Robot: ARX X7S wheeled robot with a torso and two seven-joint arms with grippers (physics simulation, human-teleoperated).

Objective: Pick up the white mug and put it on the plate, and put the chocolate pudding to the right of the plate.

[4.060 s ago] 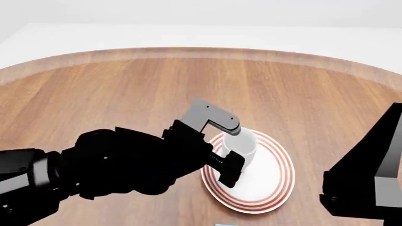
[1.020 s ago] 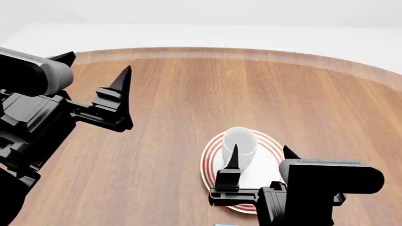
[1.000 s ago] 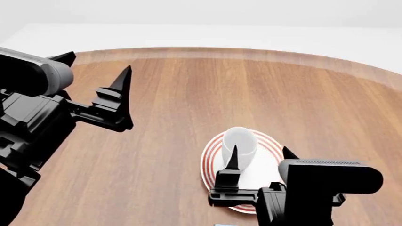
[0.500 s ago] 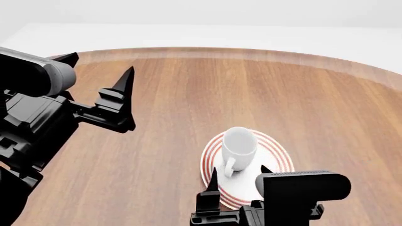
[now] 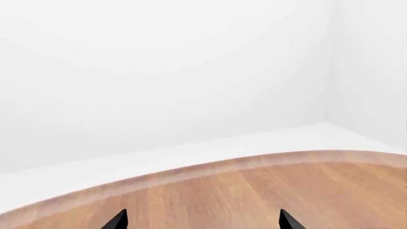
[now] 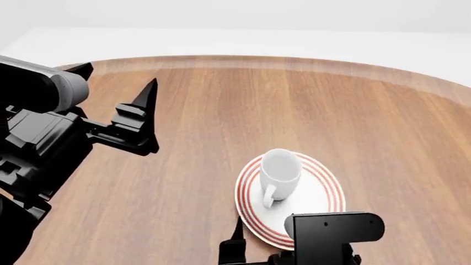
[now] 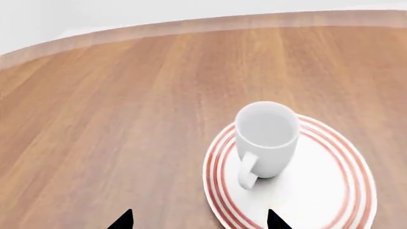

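Note:
The white mug (image 6: 279, 170) stands upright on the plate (image 6: 320, 190), its handle toward me; the right wrist view shows the mug (image 7: 267, 136) and the red-ringed plate (image 7: 324, 191) too. My right gripper (image 6: 266, 226) hovers open at the plate's near edge, one fingertip (image 6: 237, 227) showing and the other hidden behind its wrist camera. In its own view the right gripper (image 7: 199, 219) has nothing between its tips. My left gripper (image 6: 118, 77) hangs open and raised over the table's left side, far from the mug, and the left gripper (image 5: 202, 222) faces bare wood. The chocolate pudding is out of view.
The round wooden table (image 6: 220, 110) ends in a curved far edge (image 6: 220, 59), with white floor and wall beyond it. The right wrist camera housing (image 6: 335, 226) covers the plate's near rim.
The left gripper, at the mug 4 s ago, has let go and now sits high on the left. In the last second the right gripper drew back toward me.

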